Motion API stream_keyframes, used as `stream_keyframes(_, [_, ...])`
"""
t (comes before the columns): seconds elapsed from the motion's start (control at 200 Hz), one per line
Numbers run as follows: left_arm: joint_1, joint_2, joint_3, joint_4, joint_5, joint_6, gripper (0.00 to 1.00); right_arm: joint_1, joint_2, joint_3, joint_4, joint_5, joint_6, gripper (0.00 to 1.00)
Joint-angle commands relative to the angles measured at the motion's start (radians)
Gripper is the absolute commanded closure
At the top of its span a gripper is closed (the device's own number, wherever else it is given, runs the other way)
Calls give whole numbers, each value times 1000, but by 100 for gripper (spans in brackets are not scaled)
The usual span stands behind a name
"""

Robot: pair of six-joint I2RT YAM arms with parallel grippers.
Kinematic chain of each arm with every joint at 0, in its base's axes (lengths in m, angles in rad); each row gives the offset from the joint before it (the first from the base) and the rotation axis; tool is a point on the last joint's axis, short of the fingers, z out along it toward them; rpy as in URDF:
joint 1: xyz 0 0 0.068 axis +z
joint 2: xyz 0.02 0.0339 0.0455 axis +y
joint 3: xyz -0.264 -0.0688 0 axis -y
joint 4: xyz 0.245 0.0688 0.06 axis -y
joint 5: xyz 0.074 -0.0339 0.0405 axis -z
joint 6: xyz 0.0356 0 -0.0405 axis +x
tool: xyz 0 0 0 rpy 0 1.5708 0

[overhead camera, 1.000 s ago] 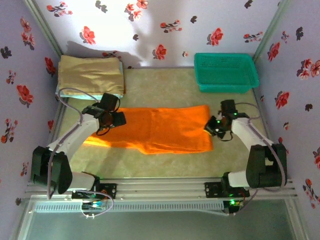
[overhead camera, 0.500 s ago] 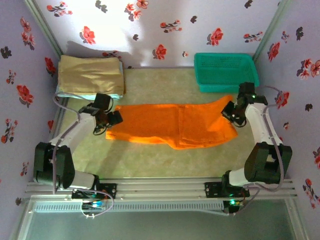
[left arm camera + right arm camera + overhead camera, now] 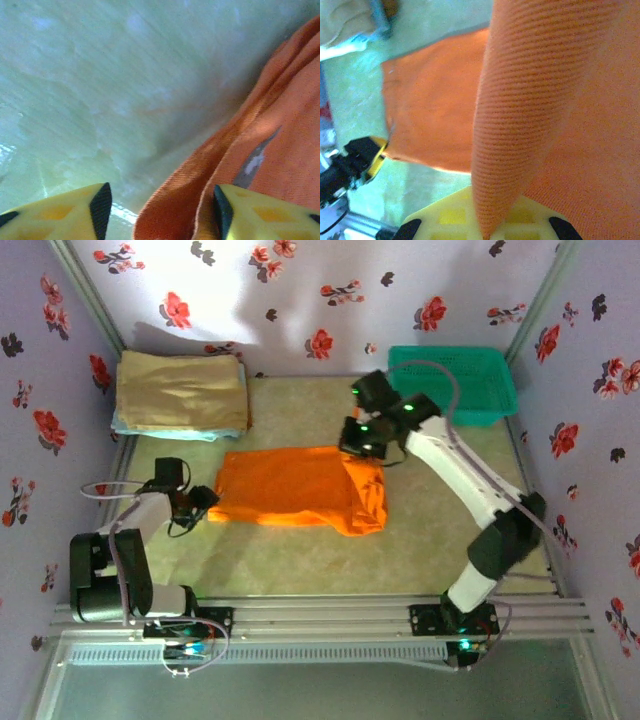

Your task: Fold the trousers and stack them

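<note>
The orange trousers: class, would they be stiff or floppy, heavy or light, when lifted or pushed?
Probably floppy: the trousers hang in a soft fold from the right gripper. Likely light, as one pinch lifts that end. Pushed, they would probably bunch; the edge by the left gripper is wrinkled.

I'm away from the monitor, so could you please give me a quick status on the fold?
Right gripper shut on trousers, one end held up over the rest. Left gripper open, jaws astride the left edge. Tan stack, green basket apart, behind.
</note>
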Motion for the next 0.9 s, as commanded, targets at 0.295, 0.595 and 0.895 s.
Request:
stream_keyframes(0.295, [7,48,-43,124,98,18,74,247,411,555,31,7,147,100])
stream_keyframes(0.595, [-1,103,-79,185,122,22,86,303,614,695,58,-31,184,100])
stream_keyframes(0.895, [-23,112,-89,195,124,25,92,309,685,755,143,-47,238,100])
